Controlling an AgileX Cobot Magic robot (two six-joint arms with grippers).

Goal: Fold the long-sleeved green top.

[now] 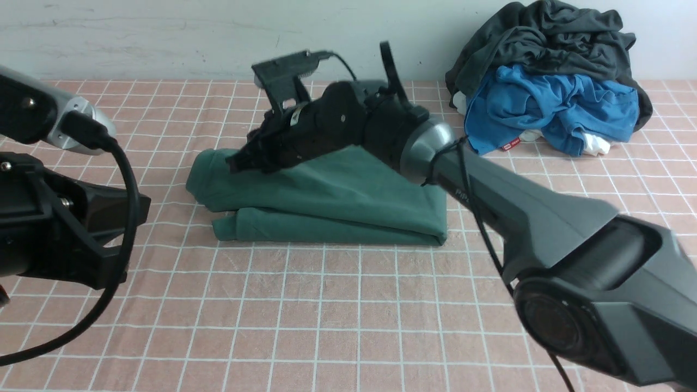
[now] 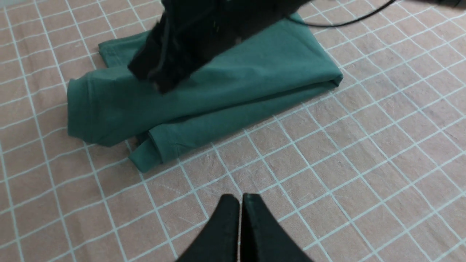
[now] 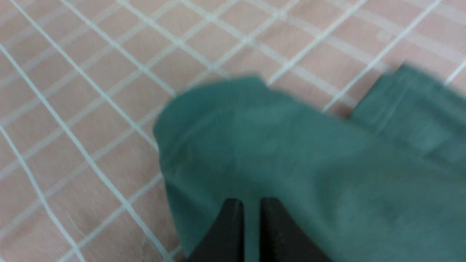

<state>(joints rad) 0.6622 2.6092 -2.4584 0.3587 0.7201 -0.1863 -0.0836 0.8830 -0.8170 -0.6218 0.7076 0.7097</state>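
Garment: green long-sleeved top [image 1: 337,201] lies mid-frame in the front view on the pink checked cloth [image 1: 326,316], doubled into a flat oblong of stacked layers.
Fold line: the rounded closed edge faces the right of the front view. The loose hems gather at the left end, where a lower layer pokes out past the upper one. I judge that end needs squaring.
Right gripper [image 1: 239,161]: reaches in from the right, tips low over the upper-left part of the bundle, presumably because the loose edges sit there. In the smeared right wrist view one of its fingers [image 3: 229,233] stands a narrow slit from the other, with green behind. I cannot tell whether cloth is nipped or the tips merely hang over it.
Left gripper [image 2: 240,198]: pressed tip to tip, empty, at the lower middle of its own view, apart from the top. I take it to be parked clear so one arm works unhindered.
Spare clothes: blue garment [image 1: 550,103] and charcoal garment [image 1: 544,38] heaped at upper right, well apart. Not part of my job.
Progress: by my reckoning, close to done.
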